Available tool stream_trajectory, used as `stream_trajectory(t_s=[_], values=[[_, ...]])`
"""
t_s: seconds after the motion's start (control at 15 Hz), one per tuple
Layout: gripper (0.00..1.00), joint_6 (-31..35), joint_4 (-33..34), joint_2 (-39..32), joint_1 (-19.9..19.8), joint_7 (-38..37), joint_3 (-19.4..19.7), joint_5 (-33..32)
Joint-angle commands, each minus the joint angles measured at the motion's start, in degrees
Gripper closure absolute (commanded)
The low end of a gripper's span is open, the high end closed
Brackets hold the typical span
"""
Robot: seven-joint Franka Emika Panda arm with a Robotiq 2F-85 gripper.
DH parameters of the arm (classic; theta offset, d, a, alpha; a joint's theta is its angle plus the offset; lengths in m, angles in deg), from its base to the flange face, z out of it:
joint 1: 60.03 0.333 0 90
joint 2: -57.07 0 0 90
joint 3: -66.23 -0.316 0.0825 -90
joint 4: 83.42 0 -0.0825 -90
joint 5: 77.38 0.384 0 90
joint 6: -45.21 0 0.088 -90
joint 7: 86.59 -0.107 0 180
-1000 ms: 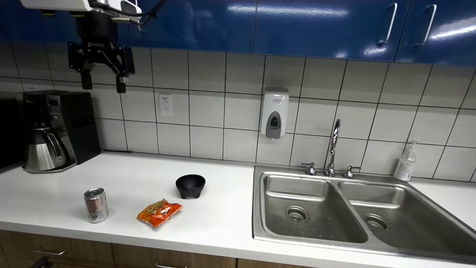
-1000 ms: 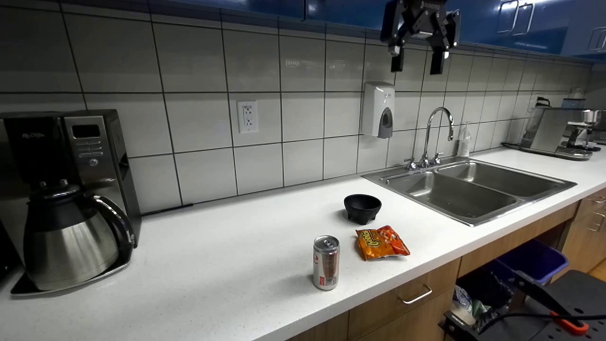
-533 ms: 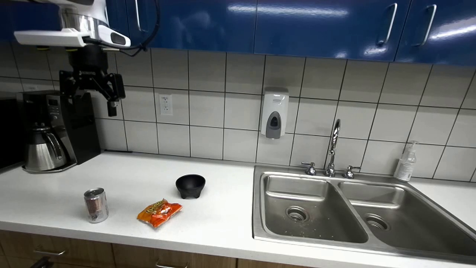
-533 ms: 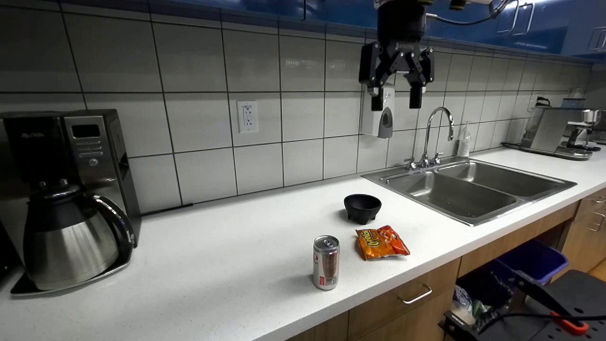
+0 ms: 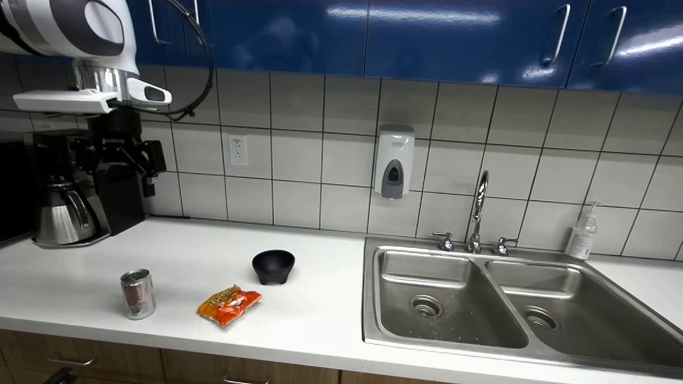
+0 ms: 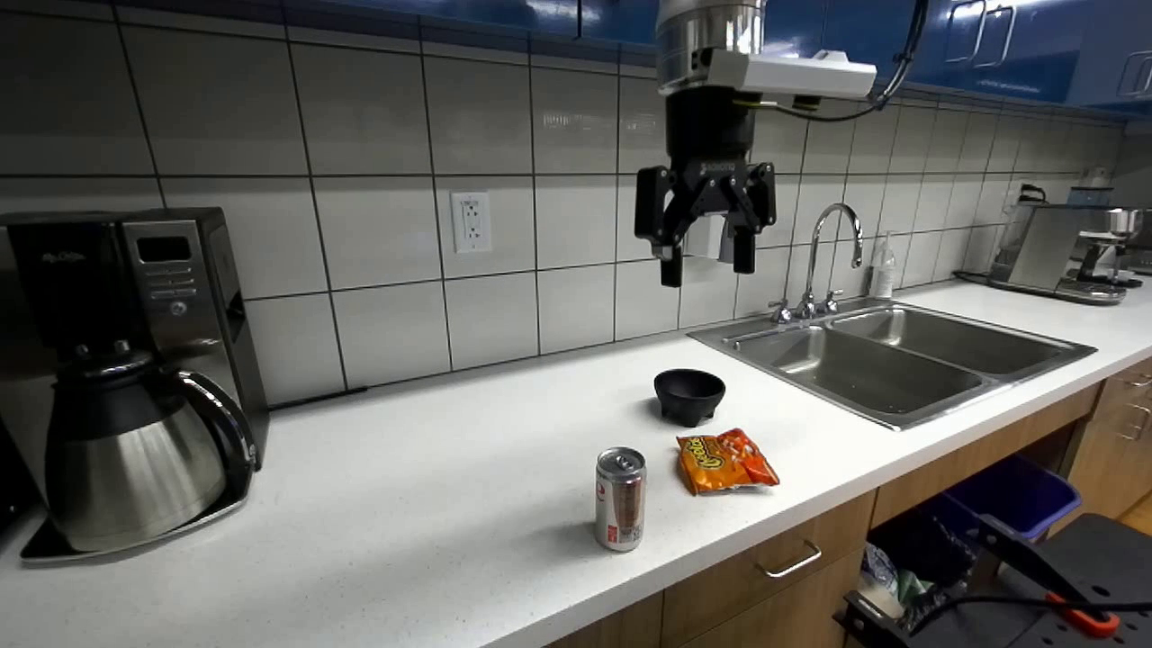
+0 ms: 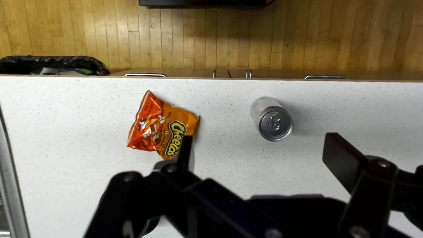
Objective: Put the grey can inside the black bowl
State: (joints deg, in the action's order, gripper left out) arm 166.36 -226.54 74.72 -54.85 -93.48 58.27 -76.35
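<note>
The grey can stands upright on the white counter close to its front edge; it also shows in an exterior view and in the wrist view. The black bowl stands upright further back, also seen in an exterior view; its inside looks empty. In the wrist view the bowl is almost wholly hidden behind the gripper. My gripper points down, open and empty, high above the counter. In the wrist view the can lies ahead of the gap between my fingertips, apart from them.
An orange snack packet lies between the can and the bowl, nearer the front edge. A coffee maker with a steel pot stands at the counter's end. The double sink is beyond the bowl. Blue cabinets hang above.
My gripper has come down a good way and shifted towards the coffee maker's end of the counter, staying open. The can, bowl and packet have not moved.
</note>
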Motion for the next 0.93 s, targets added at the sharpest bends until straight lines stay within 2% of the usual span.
stream_trajectory(t_s=[0.0, 0.87], values=[[0.00, 4.11, -0.43, -3.31, 0.76, -2.98, -1.17, -0.26], [0.00, 16.41, -1.95, -17.06, 2.79, -7.53, -2.34, -6.50]])
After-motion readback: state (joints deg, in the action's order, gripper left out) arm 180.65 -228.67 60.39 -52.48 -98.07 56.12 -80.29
